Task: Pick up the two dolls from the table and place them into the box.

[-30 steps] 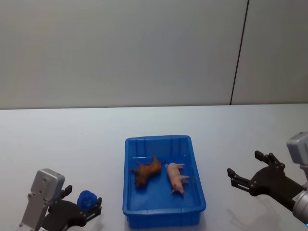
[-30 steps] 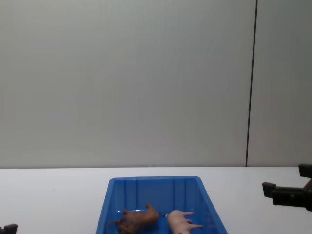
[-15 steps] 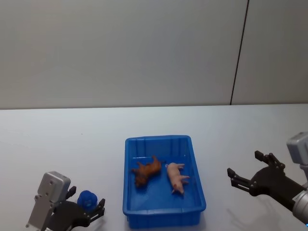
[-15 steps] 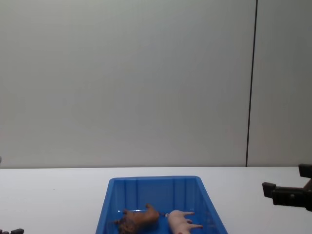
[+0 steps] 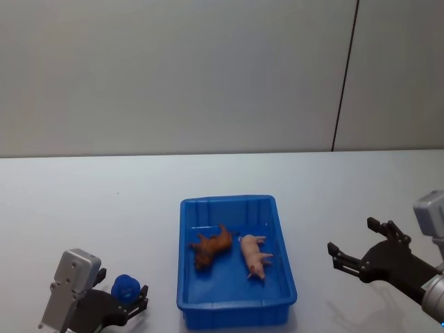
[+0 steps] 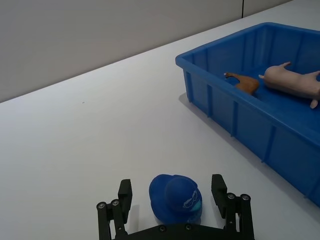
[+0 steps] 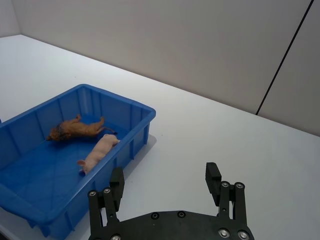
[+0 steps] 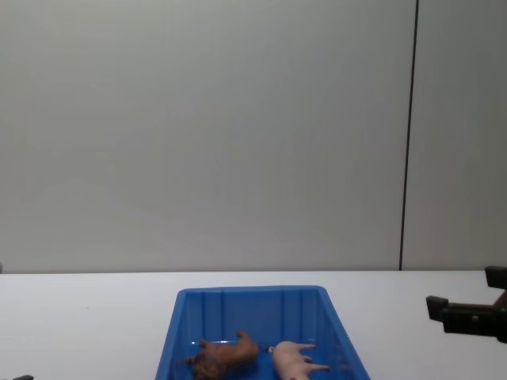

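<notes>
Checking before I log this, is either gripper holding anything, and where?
Nothing held: left gripper open around a small blue cap-shaped toy, right gripper open, empty.

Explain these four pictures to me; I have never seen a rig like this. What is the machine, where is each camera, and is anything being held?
A two-armed robot faces a white table. One camera looks down from its head, one looks across from its chest, and one sits on each wrist. The blue box holds both dolls lying on their sides: the brown doll and the pink doll. The left gripper is open, its fingers on either side of a small blue cap-like toy on the table. The right gripper is open and empty, to the right of the box.
</notes>
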### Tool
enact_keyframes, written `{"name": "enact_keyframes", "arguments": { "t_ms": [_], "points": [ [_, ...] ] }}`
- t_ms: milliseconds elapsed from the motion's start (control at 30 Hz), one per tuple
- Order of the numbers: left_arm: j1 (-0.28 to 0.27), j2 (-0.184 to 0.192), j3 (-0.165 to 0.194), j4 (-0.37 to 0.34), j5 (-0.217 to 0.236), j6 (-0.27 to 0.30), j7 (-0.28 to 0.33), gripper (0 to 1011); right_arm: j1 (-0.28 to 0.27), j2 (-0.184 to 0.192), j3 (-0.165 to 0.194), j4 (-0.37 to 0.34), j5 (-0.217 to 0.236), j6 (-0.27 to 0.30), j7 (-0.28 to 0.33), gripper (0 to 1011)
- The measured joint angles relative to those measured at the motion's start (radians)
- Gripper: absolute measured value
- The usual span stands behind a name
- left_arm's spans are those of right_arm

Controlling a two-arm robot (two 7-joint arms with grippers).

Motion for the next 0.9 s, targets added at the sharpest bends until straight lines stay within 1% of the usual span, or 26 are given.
{"name": "enact_keyframes", "arguments": {
  "t_ms": [233,300,500,533,600,633,700,733,900],
  "points": [
    [-0.006,-0.007,-0.001,0.015,0.003,0.014,-0.016,1001,0.000,0.000,0.000,0.000,0.000,0.000,0.000,1001],
    [-0.010,-0.010,-0.001,0.023,0.005,0.022,-0.029,981,0.000,0.000,0.000,0.000,0.000,0.000,0.000,1001],
    [-0.017,-0.017,0.000,0.038,0.007,0.034,-0.048,834,0.000,0.000,0.000,0.000,0.000,0.000,0.000,1001],
    [-0.020,-0.019,0.000,0.041,0.008,0.037,-0.054,797,0.000,0.000,0.000,0.000,0.000,0.000,0.000,1001],
    [-0.022,-0.021,0.000,0.044,0.009,0.039,-0.059,762,0.000,0.000,0.000,0.000,0.000,0.000,0.000,1001],
    [-0.025,-0.023,0.000,0.046,0.011,0.042,-0.063,707,0.000,0.000,0.000,0.000,0.000,0.000,0.000,1001],
    [-0.027,-0.024,0.000,0.048,0.012,0.044,-0.066,673,0.000,0.000,0.000,0.000,0.000,0.000,0.000,1001],
    [-0.029,-0.026,0.000,0.049,0.014,0.047,-0.069,611,0.000,0.000,0.000,0.000,0.000,0.000,0.000,1001],
    [-0.033,-0.028,-0.002,0.048,0.023,0.054,-0.073,564,0.000,0.000,0.000,0.000,0.000,0.000,0.000,1001]
  ]
}}
